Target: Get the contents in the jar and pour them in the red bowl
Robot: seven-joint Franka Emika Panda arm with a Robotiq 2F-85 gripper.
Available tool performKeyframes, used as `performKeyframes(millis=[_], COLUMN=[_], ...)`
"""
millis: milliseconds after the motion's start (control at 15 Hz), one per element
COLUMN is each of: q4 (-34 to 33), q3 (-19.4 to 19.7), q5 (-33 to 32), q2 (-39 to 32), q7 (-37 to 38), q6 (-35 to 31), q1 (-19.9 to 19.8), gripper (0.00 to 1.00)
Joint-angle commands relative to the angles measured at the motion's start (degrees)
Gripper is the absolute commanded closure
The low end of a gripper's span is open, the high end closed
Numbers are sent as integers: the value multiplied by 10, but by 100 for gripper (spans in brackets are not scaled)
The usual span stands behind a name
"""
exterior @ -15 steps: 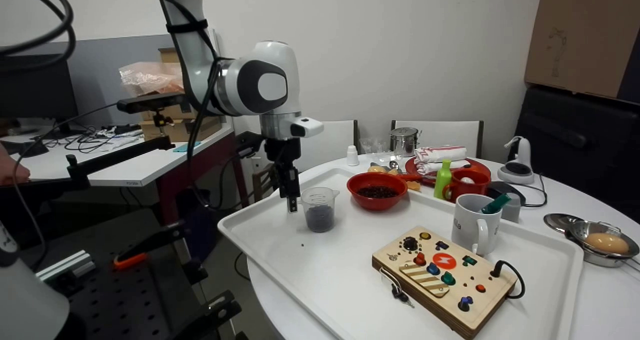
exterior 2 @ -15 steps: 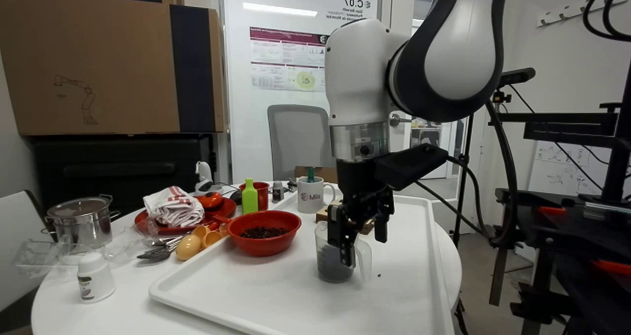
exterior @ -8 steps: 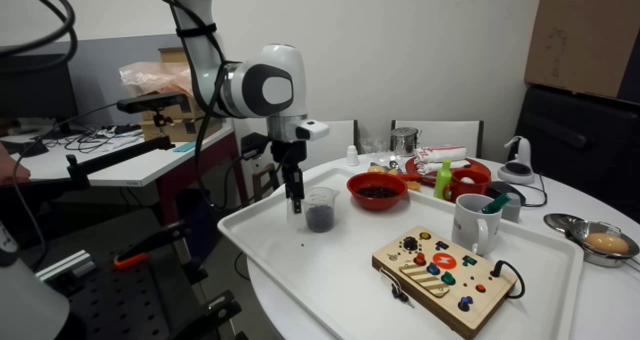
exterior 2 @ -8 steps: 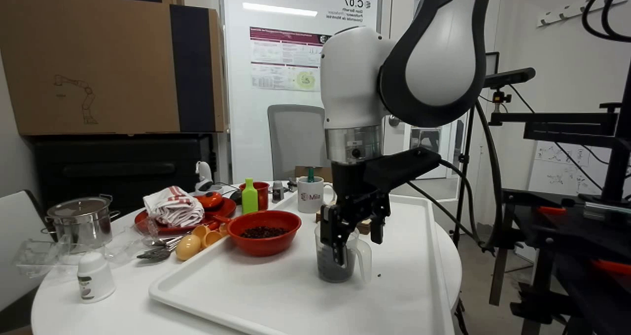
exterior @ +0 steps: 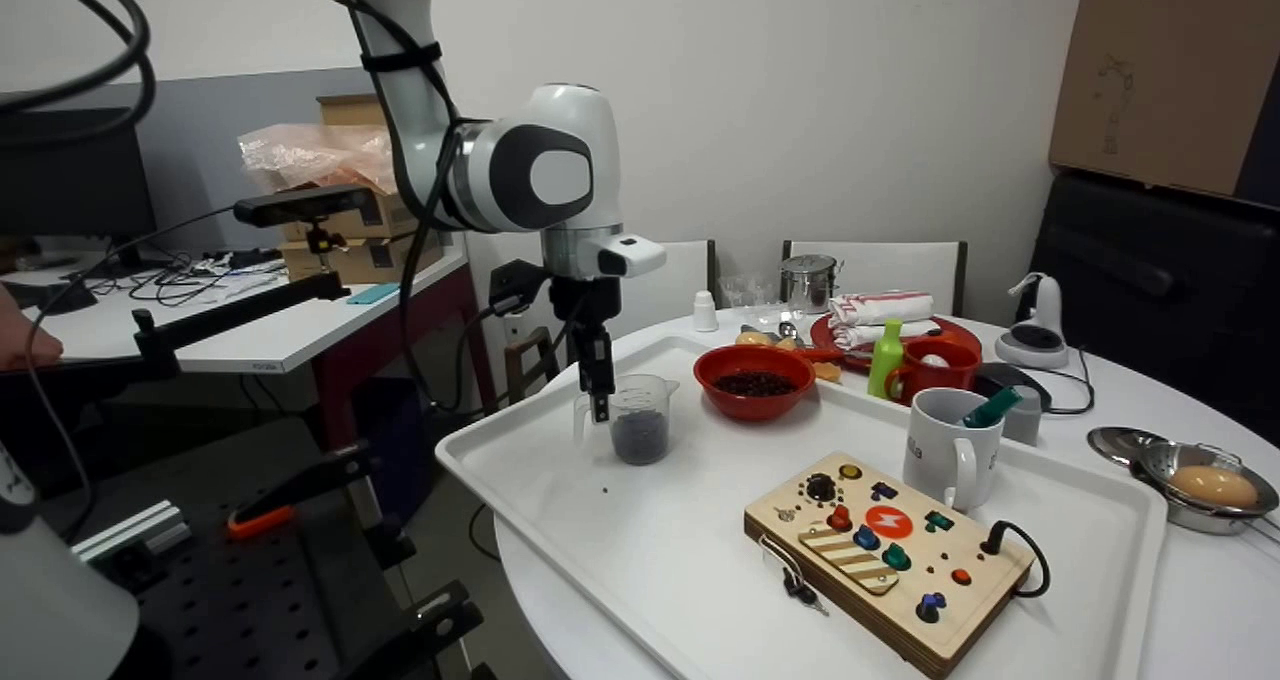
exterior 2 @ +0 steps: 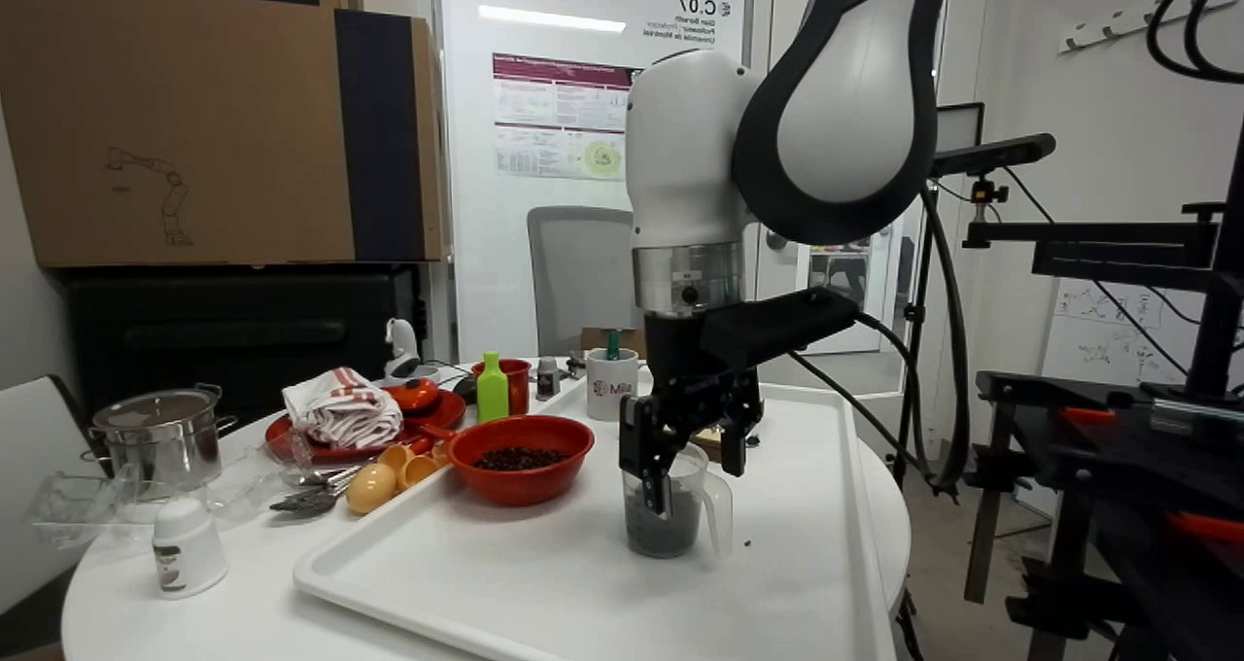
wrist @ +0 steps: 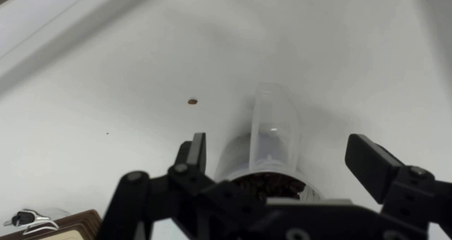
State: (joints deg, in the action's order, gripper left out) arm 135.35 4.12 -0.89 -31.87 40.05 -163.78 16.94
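Observation:
The clear jar, a see-through measuring cup with a handle, stands upright on the white tray in both exterior views. Its dark contents show as small blackish pieces through the mouth in the wrist view, partly hidden by the gripper body. My gripper points down at the jar's upper part, on the handle side. In the wrist view the gripper is open, with the jar's handle between the spread fingers and a gap to each. The red bowl stands near the jar, with dark pieces in it.
The white tray also carries a wooden knob box and a white mug. A loose dark piece lies near the jar. A green bottle, a red plate with a towel and egg-like items stand beyond the tray.
My gripper has moved from beside the handle toward the jar's mouth, staying level, rightward in one exterior view and leftward in another. The jar and bowl have not moved.

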Motion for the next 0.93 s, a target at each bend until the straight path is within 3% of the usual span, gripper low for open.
performKeyframes(millis=[0,267,333,400,467,867], q4=[-8,-6,-5,-4,-4,-4], q3=[1,1,1,1,1,0], q5=[20,22,22,21,22,20], q2=[-3,-1,0,0,1,2], q7=[-18,-18,-18,-17,-17,-16], q6=[13,22,24,26,28,43], q1=[-1,-2,-3,-2,-2,-1], gripper=[0,5,10,29,33,79])
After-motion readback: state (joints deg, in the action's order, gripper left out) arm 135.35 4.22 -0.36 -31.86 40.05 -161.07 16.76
